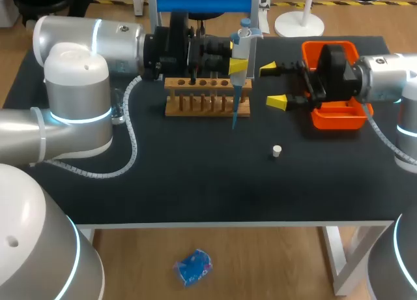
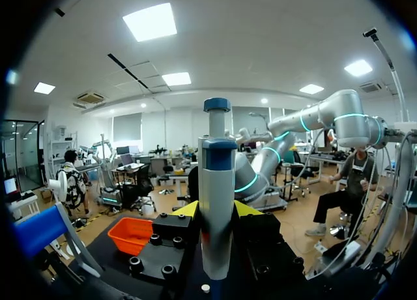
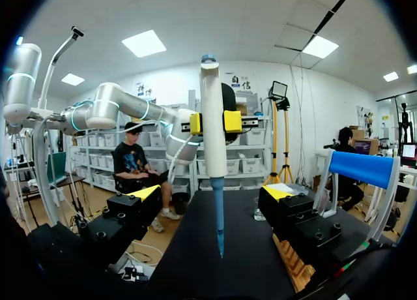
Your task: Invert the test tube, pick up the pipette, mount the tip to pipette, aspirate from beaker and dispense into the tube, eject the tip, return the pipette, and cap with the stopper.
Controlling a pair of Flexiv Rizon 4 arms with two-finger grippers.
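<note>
Left gripper [image 1: 240, 65]: closed on the body of the pipette [image 1: 242, 55], a yellow fingertip on each side, as the right wrist view showed. The pipette was held upright, plunger end above the fingers and shaft hanging below them. Tip [image 1: 235, 115]: blue, seated on the pipette's lower end and hanging in front of the wooden rack [image 1: 205, 98], which stood just below and behind the left gripper. Right gripper [image 1: 272, 85]: fingers spread wide and holding nothing, level with the pipette and just beside it, pointed toward it. The orange tray [image 1: 339, 119] lay under and behind its wrist. Stopper [image 1: 277, 150]: small and white, alone on the black table [image 1: 195, 182], below and apart from both grippers, nearer the right one. Beaker and test tube: neither could be made out with certainty, and liquid in the tip could not be judged. Step in hand, as judged: the tip was mounted and the stopper not yet used, so this was the liquid transfer, though whether drawing up or dispensing could not be told. Next move, as judged: it called for moving the open right gripper in around the pipette and taking hold of it beside the left gripper.
</note>
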